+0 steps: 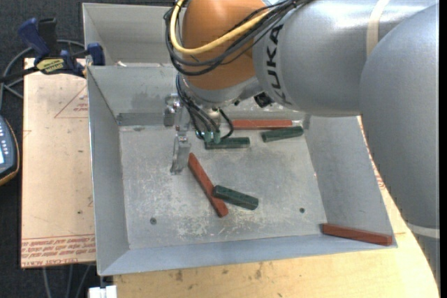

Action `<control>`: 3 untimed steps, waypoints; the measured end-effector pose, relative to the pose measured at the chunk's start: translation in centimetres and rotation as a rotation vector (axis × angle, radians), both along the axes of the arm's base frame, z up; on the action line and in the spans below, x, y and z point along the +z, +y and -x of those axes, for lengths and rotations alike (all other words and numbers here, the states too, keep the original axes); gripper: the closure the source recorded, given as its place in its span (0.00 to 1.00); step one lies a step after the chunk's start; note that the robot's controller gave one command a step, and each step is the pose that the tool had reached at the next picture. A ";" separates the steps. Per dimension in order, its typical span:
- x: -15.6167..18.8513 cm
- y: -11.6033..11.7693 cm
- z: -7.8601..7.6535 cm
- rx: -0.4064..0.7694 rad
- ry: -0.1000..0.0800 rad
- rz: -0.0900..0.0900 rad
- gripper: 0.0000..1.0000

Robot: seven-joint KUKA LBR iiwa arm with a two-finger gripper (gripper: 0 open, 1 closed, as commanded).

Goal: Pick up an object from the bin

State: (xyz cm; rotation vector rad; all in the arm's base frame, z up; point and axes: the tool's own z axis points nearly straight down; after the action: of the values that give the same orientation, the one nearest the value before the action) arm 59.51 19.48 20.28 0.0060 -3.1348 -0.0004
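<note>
— Camera view: where is your gripper (180,162)?
— You have it low in the grey metal bin (105,171), left of middle, just beside the upper end of a long flat red stick (207,186). A short dark green bar (237,198) lies against that stick lower down. Open or closed, holding anything: you cannot tell.

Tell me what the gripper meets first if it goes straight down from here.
Likely the bin floor, just left of the upper end of the red bar; the gripper could clip that bar, since depth is unclear.
</note>
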 end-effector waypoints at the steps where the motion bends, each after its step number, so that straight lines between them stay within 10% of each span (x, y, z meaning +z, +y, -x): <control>1: -13.7 -5.8 4.0 0.179 0.000 0.001 0.00; 2: -8.6 -11.4 3.5 0.171 -0.013 0.000 0.00; 3: -13.1 -11.1 9.1 0.373 -0.014 -0.003 0.00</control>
State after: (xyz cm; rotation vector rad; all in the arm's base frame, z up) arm 50.46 8.39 7.13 0.5902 -3.0933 -0.0027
